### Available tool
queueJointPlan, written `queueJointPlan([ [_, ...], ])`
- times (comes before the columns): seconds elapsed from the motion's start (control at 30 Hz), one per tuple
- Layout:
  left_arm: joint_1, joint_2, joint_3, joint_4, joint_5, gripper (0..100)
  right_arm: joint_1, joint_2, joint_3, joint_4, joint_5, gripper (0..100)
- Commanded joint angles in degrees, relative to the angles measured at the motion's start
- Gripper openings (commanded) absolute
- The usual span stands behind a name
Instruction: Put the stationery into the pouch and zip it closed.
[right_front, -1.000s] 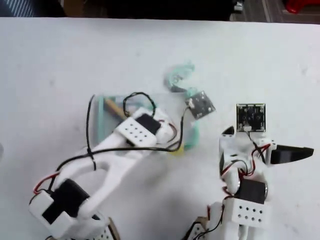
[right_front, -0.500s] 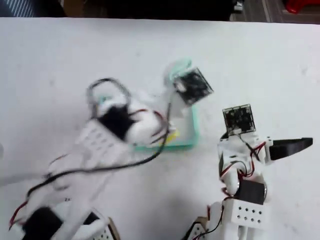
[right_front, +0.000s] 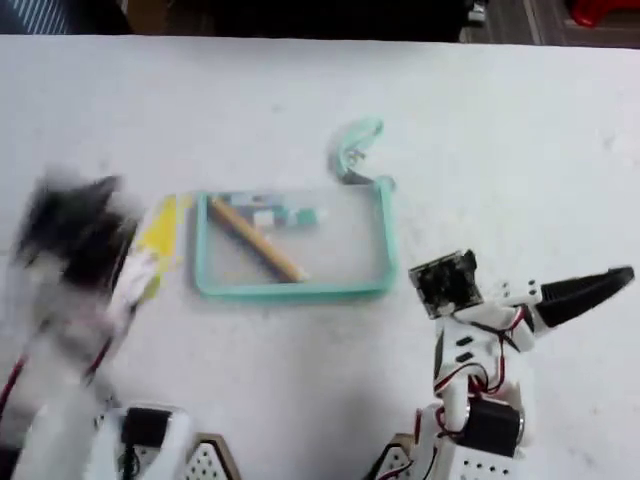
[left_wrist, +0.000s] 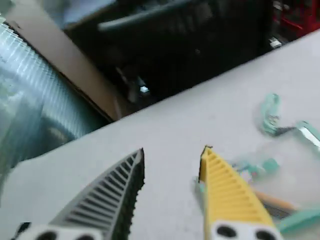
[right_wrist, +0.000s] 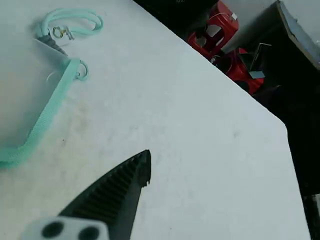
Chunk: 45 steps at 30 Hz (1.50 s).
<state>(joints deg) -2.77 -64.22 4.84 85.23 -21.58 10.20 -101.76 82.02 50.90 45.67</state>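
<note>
A clear pouch (right_front: 300, 291) with a teal border lies flat at the table's middle. Inside it are a wooden pencil (right_front: 256, 240) and small teal and white items (right_front: 272, 215). Its teal strap loop (right_front: 356, 143) curls off the far right corner. My left gripper (right_front: 140, 250) is blurred just left of the pouch. In the left wrist view it (left_wrist: 173, 150) stands open with nothing between the grey and yellow fingers, and the pouch (left_wrist: 300, 220) sits off to one side. My right gripper (right_front: 540, 290) is open right of the pouch, its black finger (right_wrist: 115, 195) over bare table.
The white table (right_front: 300, 90) stretches far beyond the pouch. Its far edge (right_front: 300, 37) borders a dark room. Red objects (right_wrist: 225, 35) stand past the table's corner. The right arm's base and wiring (right_front: 480, 420) fill the near right.
My left arm has swung off the pouch to the left and uncovered it, with its gripper holding nothing. The right arm has turned slightly, and its camera board has shifted left and nearer.
</note>
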Motion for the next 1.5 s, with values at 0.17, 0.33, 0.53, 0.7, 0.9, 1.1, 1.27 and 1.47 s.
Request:
queueJointPlan([
  [0.17,-5.14,-28.62,11.78,-2.02,-8.53,20,-4.97,-1.63,-8.35,-0.84,3.52,78.9],
  [0.33,-5.41,-42.15,23.03,-5.45,-7.03,20,-9.54,-1.63,-15.74,-0.84,-9.23,78.9],
  [0.53,-5.23,-39.87,32.79,-7.47,5.27,20,-17.98,-1.63,-23.65,3.65,-16.53,78.9],
  [0.7,-5.49,-40.13,50.64,-14.59,9.32,20,-25.89,-1.63,-25.85,13.32,-16.44,78.9],
  [0.9,-5.58,-40.13,68.92,-22.07,9.23,20,-27.38,-1.63,-25.76,17.71,-16.44,78.9],
  [1.1,-5.32,-40.13,78.86,-26.90,9.23,20,-27.38,-1.54,-18.55,12.70,-16.53,78.9],
  [1.27,-5.23,-40.13,86.86,-30.59,9.05,20,-26.77,-1.54,-3.25,2.51,-16.44,78.9],
  [1.47,-5.49,-40.22,92.13,-32.18,8.97,20,-20.79,-1.54,14.07,-12.88,-16.44,78.9],
])
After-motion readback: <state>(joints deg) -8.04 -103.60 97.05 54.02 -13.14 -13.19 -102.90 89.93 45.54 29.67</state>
